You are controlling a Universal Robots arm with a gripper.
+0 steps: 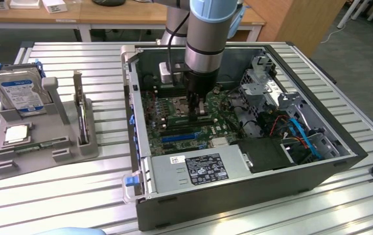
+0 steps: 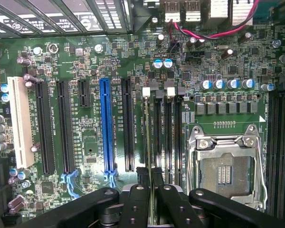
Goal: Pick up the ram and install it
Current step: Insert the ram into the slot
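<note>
The ram [image 2: 147, 128] appears edge-on as a thin green strip, lined up along one of the black memory slots [image 2: 157, 133] beside the CPU socket [image 2: 225, 166]. My gripper [image 2: 149, 179] is shut on the ram, one black finger pressed to each side of its near end. In the exterior view the gripper [image 1: 199, 113] reaches straight down into the open computer case [image 1: 141, 147], with the ram [image 1: 206, 118] at its tip just above the motherboard. Whether the stick is seated in the slot I cannot tell.
Outside the case, at the exterior view's left, a grey holder [image 1: 69, 154] carries a hard drive [image 1: 20, 93], a silver CPU chip [image 1: 16, 133] and an upright card [image 1: 79, 105]. Inside are the power supply [image 1: 199, 169], a blue expansion slot [image 2: 106, 126] and a drive cage with cables [image 1: 291, 127].
</note>
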